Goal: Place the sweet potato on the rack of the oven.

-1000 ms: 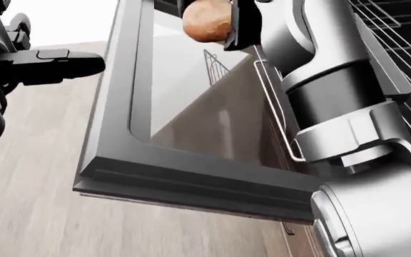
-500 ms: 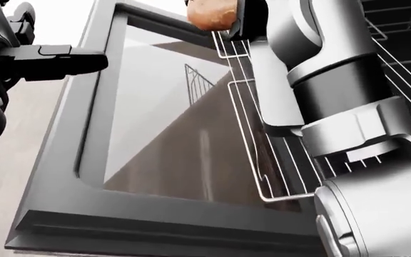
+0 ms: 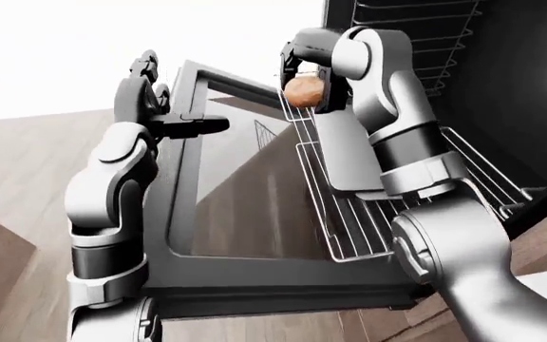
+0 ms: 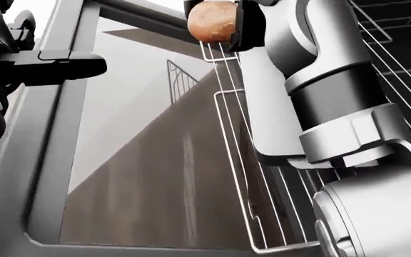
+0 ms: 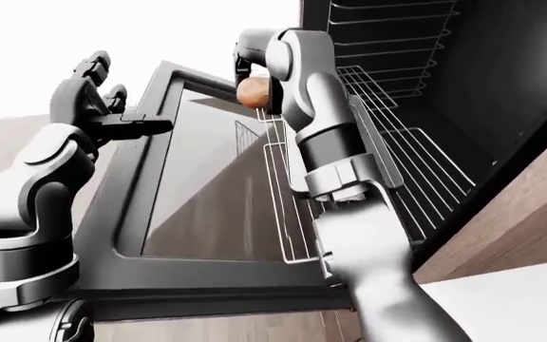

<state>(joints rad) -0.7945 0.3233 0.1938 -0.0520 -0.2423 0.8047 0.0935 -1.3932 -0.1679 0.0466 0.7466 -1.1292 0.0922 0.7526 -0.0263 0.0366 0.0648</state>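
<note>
The brown sweet potato [image 3: 301, 92] hangs in the air in my right hand [image 3: 311, 82], whose dark fingers are shut round it. It is above the outer left end of the pulled-out wire oven rack [image 3: 349, 214], which lies over the open oven door [image 3: 245, 206]. The head view shows the sweet potato [image 4: 212, 21] at the top edge, just over the rack's wire rim [image 4: 223, 107]. My left hand [image 3: 195, 125] is open with its fingers stretched flat, above the door's left frame and touching nothing.
The dark oven cavity [image 3: 502, 92] opens at the upper right, with another wire rack [image 5: 388, 50] higher inside. A wooden cabinet front [image 5: 511, 214] stands to the right of the oven. Wooden floor [image 3: 26, 164] lies left of the door.
The whole head view has shifted, so the camera moved: the door glass and rack now fill more of it. The right hand still holds the sweet potato; the left hand stays open.
</note>
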